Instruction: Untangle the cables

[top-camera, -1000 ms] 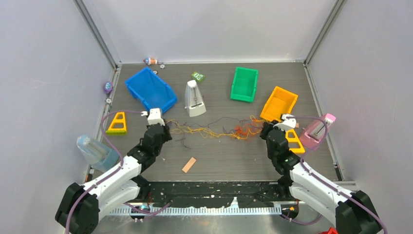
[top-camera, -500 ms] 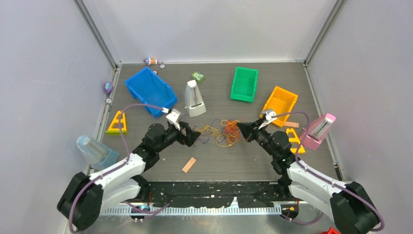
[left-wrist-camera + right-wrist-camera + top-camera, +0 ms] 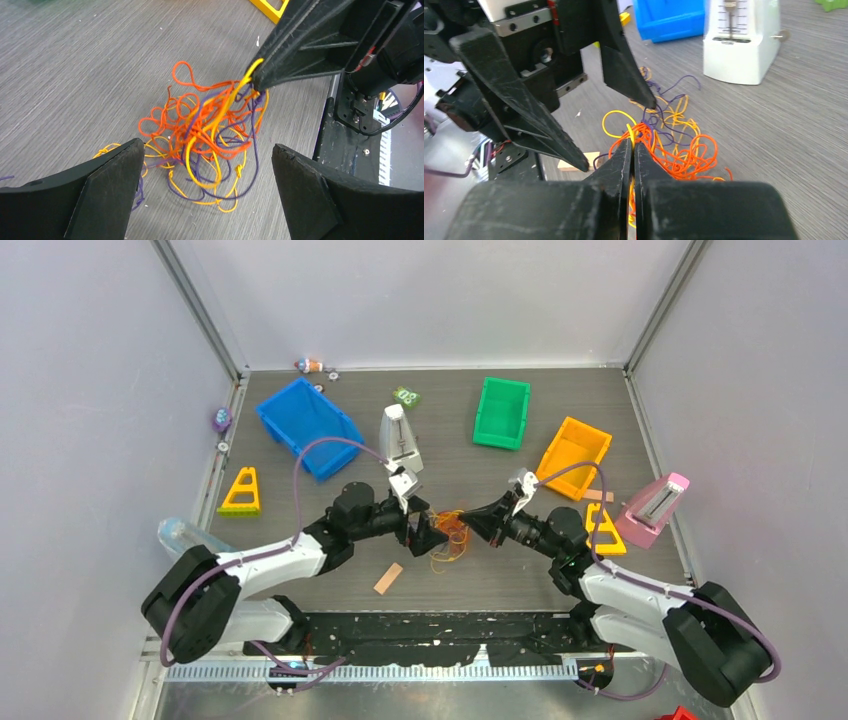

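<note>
**Fig.** The cables (image 3: pixel 200 125) lie knotted at table centre between the arms. The right gripper (image 3: pixel 631 144) is clenched on a yellow strand. The left gripper (image 3: pixel 207 150) hangs spread over the heap, grasping nothing. Advised: the left pinches a single orange loop, then both part slowly. A white metronome (image 3: pixel 400 440) stands close behind, a wooden block (image 3: pixel 388 578) nearby.

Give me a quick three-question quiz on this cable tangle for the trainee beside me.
1. True or false: the left gripper is shut on the cables.
2. Which strand colour shows at the right gripper's pinch? A green, B yellow, C white.
3. How many bins sit on the table?
Key: 1 false, it is open. 2 B. 3 three: blue bin, green bin, orange bin.
</note>
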